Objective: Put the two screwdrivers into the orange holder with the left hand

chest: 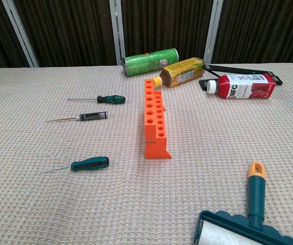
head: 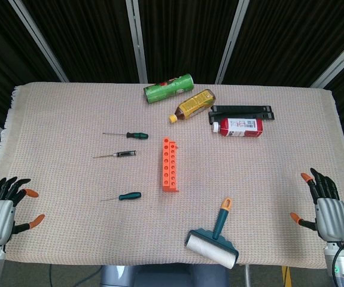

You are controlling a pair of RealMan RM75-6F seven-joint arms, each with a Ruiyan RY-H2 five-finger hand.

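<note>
The orange holder (head: 170,164) (chest: 155,118) stands in the middle of the table, its row of holes facing up. To its left lie three screwdrivers: a green-handled one (head: 137,136) (chest: 110,99) farthest back, a thin black one (head: 124,153) (chest: 94,116) in the middle, and a short green-handled one (head: 129,195) (chest: 89,163) nearest the front. My left hand (head: 3,209) hovers open at the front left corner, far from them. My right hand (head: 325,206) is open at the front right edge. Neither hand shows in the chest view.
A green can (head: 169,88), a yellow bottle (head: 193,104), a red-and-white bottle (head: 238,127) and a black flat tool (head: 242,112) lie at the back. A lint roller (head: 215,239) with a teal and orange handle lies at the front right.
</note>
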